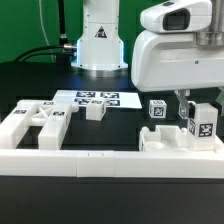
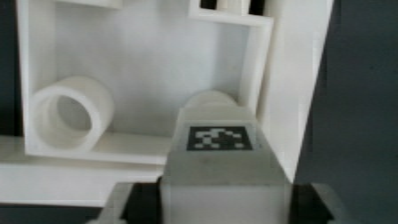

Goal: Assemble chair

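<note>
An upright white chair block [image 1: 203, 126] with a black-and-white tag stands at the exterior view's right. My gripper [image 1: 200, 118] has come down over it, a finger on each side. In the wrist view the same block [image 2: 217, 150] fills the space between my fingers [image 2: 135, 202], whose dark inner faces lie against its sides; the gripper [image 2: 217, 208] is shut on it. Beyond it lies a flat white chair piece [image 2: 151, 60] with a round ring [image 2: 71, 115] on it. A tagged cube [image 1: 157, 110] stands to the left of the held block.
Chunky white chair pieces [image 1: 35, 125] lie at the exterior view's left, with a small block [image 1: 95, 112] beside them. The marker board [image 1: 95, 98] lies before the robot's base. A long white rail [image 1: 100, 160] runs along the front. A low white piece [image 1: 160, 140] sits beside the held block.
</note>
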{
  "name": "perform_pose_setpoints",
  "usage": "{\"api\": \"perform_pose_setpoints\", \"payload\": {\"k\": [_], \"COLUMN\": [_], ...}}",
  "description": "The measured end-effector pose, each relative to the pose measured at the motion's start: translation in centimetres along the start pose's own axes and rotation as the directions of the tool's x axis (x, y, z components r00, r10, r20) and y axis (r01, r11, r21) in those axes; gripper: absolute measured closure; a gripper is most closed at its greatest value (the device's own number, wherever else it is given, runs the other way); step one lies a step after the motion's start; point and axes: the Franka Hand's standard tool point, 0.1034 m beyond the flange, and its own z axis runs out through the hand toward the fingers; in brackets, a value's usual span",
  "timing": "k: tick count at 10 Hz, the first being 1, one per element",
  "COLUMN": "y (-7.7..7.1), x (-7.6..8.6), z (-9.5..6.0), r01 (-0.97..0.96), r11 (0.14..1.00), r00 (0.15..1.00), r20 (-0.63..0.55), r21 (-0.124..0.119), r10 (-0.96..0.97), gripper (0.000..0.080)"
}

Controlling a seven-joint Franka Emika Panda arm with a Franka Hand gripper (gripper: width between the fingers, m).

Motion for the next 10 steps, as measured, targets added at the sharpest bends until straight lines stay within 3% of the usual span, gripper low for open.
{"api": "perform_pose_setpoints", "payload": {"k": [3, 5, 10], "y": [-0.51, -0.56, -0.61], "x": [0.11, 0.05, 0.04], "z": [0.12, 0.18, 0.2], "r01": [-0.319, -0.532, -0.73], "r11": [0.948, 0.846, 0.682], "r00": [0.948, 0.846, 0.682], "r20": [-0.013, -0.027, -0.019], "r21": [0.011, 0.029, 0.042], "r10": [0.319, 0.532, 0.731], "gripper": [0.0515, 0.0515, 0.0514]}}
